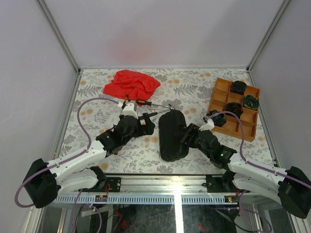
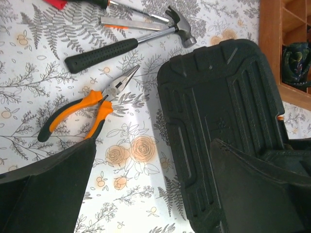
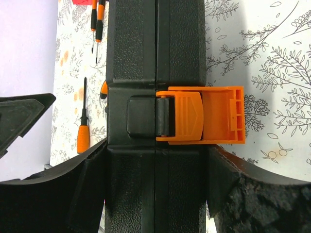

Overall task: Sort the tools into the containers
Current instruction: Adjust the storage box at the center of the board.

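Tool case [image 3: 155,58] — shut, tilted up mid-table between the arms. The right gripper [image 3: 158,160] straddles its seam edge at the flipped-out orange latch [image 3: 204,115], holding it up. The left gripper [image 2: 154,150] gapes wide beside the case. Rigid, textured, probably light — lift the lid by its rim.

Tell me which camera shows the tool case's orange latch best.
Right wrist: the orange plastic latch fills the centre, unobstructed, on the black ribbed plastic case. Left wrist shows only an orange sliver at the case's edge; the top view shows none.
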